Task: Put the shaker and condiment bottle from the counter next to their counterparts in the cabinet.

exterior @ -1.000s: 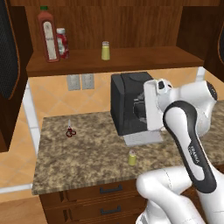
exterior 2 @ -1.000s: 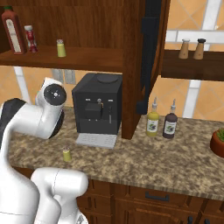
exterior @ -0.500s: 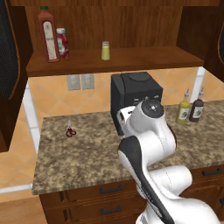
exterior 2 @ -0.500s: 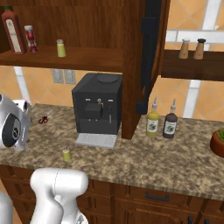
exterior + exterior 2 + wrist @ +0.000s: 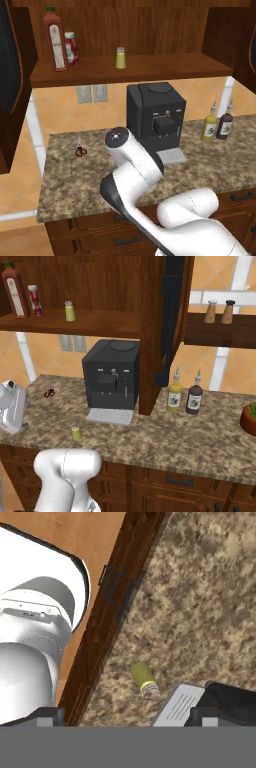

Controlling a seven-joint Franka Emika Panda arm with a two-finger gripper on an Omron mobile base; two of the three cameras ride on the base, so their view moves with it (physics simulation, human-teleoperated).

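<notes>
Shaker (image 5: 76, 432) stands upright, long axis vertical, on the speckled bench (image 5: 150, 436) near its front edge, just in front of the coffee machine's (image 5: 111, 373) grey drip tray (image 5: 110, 416); in the hand view it sits low centre, cap toward the tray, so it lies ahead of and below the tool. Tool jaw state: cannot tell. Squat red condiment bottle (image 5: 71, 49) is already on the cabinet (image 5: 130, 67) shelf beside the tall red bottle (image 5: 55, 40), matching shaker (image 5: 120, 58) apart to the right

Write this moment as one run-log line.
condiment bottle: on cabinet shelf | shaker: on counter | gripper: jaws unclear
</notes>
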